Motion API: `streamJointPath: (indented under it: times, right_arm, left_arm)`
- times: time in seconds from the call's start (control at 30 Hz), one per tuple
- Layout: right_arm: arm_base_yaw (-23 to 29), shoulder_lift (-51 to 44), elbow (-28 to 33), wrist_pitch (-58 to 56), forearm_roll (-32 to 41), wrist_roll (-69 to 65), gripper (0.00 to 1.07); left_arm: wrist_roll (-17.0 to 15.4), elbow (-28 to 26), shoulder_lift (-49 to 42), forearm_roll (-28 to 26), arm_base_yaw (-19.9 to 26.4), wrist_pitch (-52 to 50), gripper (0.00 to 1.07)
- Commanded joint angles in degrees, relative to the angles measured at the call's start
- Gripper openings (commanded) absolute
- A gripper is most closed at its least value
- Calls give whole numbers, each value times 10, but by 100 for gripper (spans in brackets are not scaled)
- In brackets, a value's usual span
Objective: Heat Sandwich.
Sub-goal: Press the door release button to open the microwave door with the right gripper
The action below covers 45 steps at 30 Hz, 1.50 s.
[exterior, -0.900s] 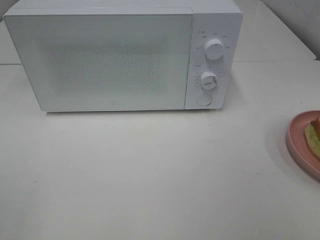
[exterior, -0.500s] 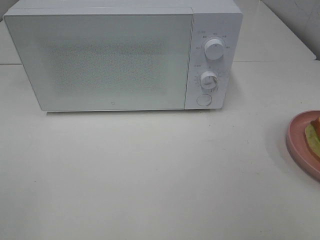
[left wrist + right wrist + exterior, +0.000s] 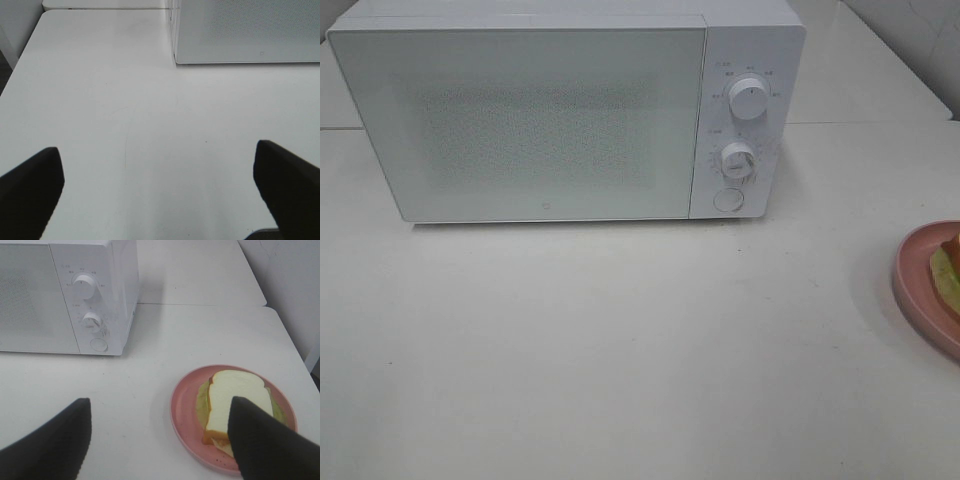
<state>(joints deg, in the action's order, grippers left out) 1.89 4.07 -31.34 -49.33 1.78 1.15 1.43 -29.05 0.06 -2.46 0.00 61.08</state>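
— Where are we on the job?
— At the very start, I'd say. The smooth white table (image 3: 620, 350) carries the boxy white microwave (image 3: 550, 120), door closed, with a speckled matte front. To its right lies a round glossy pink plate (image 3: 182, 410), and the sandwich (image 3: 235, 395), soft pale bread, sits on it.
— Grippers?
— My left gripper (image 3: 157, 150) and right gripper (image 3: 161, 404) both gape wide, holding nothing. Next I need that door opened, probably with the round button (image 3: 727, 200)
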Motion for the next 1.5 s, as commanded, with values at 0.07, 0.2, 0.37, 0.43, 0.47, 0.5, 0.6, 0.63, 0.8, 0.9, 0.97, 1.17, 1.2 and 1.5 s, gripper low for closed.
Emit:
streamJointPath:
  times: [0.07, 0.2, 0.37, 0.43, 0.47, 0.5, 0.6, 0.63, 0.8, 0.9, 0.97, 1.17, 1.2, 1.5]
  right_arm:
    - [-5, 40, -3, 47, 3, 4, 74]
    - [-5, 77, -3, 76, 3, 4, 74]
    - [-5, 120, -3, 109, 3, 4, 74]
    - [-5, 139, -3, 121, 3, 4, 74]
    - [-5, 148, -3, 126, 3, 4, 74]
    - [-5, 158, -3, 132, 3, 4, 74]
    - [-5, 184, -3, 147, 3, 4, 74]
    - [-5, 194, -3, 153, 3, 4, 74]
    - [-5, 240, -3, 181, 3, 4, 74]
    - [-5, 276, -3, 204, 3, 4, 74]
    - [-5, 285, -3, 211, 3, 4, 74]
    - [-5, 343, -3, 272, 3, 4, 74]
    - [-5, 352, -3, 282, 3, 4, 74]
    - [-5, 430, -3, 369, 3, 4, 74]
  left_arm:
    - [1, -5, 1, -1, -1, 2, 98]
    - [1, -5, 1, -1, -1, 2, 98]
    - [1, -5, 1, -1, -1, 2, 98]
    - [1, -5, 1, -1, -1, 2, 98]
    - [1, -5, 1, -1, -1, 2, 98]
    - [1, -5, 1, -1, -1, 2, 98]
    - [1, -5, 1, -1, -1, 2, 98]
    - [1, -5, 1, -1, -1, 2, 98]
    - [1, -5, 1, -1, -1, 2, 98]
    - [1, -5, 1, -1, -1, 2, 98]
    - [1, -5, 1, -1, -1, 2, 98]
    - [1, -5, 1, -1, -1, 2, 98]
    - [1, -5, 1, -1, -1, 2, 98]
    - [1, -5, 1, -1, -1, 2, 98]
